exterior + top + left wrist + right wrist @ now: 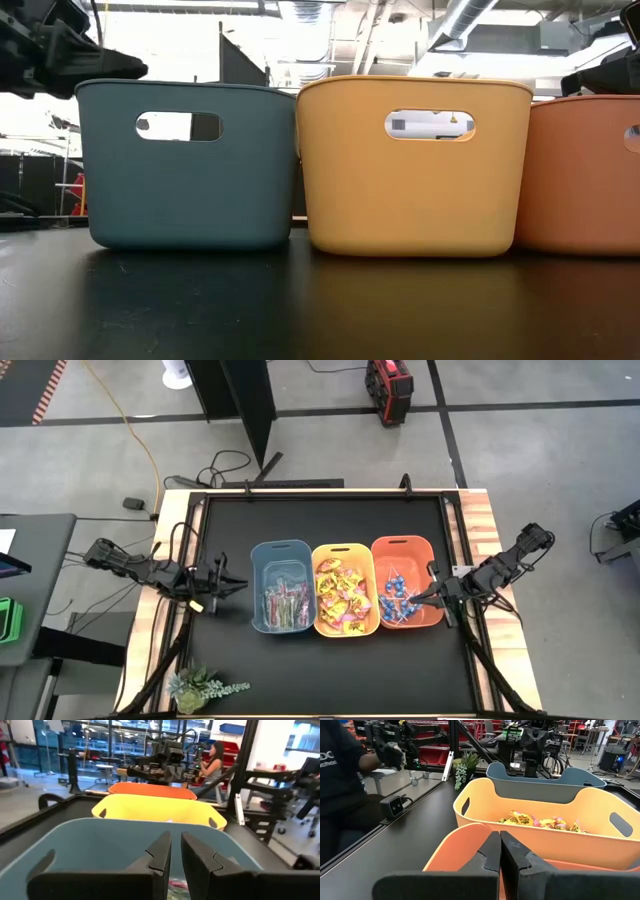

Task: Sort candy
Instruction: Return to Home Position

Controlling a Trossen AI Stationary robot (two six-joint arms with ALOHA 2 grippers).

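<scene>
Three bins are sitting side by side in a row mid-table, touching or nearly so: the blue-grey bin (pixel 281 550) on the left, the yellow bin (pixel 345 548) in the middle and the orange bin (pixel 402 542) on the right. The candy is all lying inside them, looking sorted already. The yellow square packets (pixel 343 600) are filling the middle bin, the blue-wrapped lollipops (pixel 398 600) are piling up in the orange one, and the slim pinkish sticks (pixel 285 605) are lying in the blue-grey one. My guess is this stuff is going to be featherlight and crinkly, with slick wrappers wanting to slide out of a pinch. I'd be pinching packets flat across the middle, lollipops by the head rather than the skinny stick, and the pink sticks across their width, gently, since they're probably going to snap or bend. The left gripper (pixel 243 586) is hanging just left of the blue-grey bin, jaws narrow with only a slim gap, carrying nothing. The right gripper (pixel 410 599) is hovering over the orange bin's right side, jaws practically together, also empty. The table (pixel 330 660) is wearing a flat black mat with a wooden border, slightly shiny, so things are likely sliding easily on it. A small fake plant (pixel 195 688) is sitting at the near left corner. Beyond that it's a busy workshop, with one person (pixel 212 762) sitting off past the right side and another person (pixel 340 780) sitting close by the near edge.
</scene>
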